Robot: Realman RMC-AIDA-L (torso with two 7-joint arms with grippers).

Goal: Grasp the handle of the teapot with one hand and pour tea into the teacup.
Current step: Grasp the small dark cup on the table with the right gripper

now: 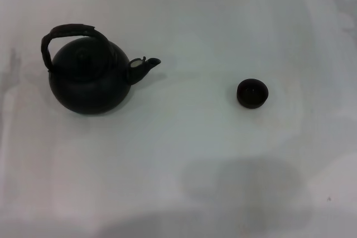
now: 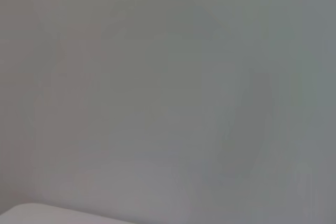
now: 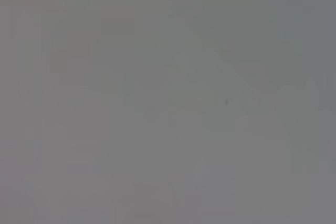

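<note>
A large round matte-black teapot stands upright on the white table at the left of the head view. Its dark arched handle curves over the knobbed lid. Its short spout points to the right, toward the teacup. The small dark handleless teacup stands upright to the right of the teapot, well apart from it. Neither gripper nor arm shows in the head view. Both wrist views show only a plain grey surface with no task object.
The white table fills the head view. A faint shadow lies on it near the front edge. A pale edge shows in a corner of the left wrist view.
</note>
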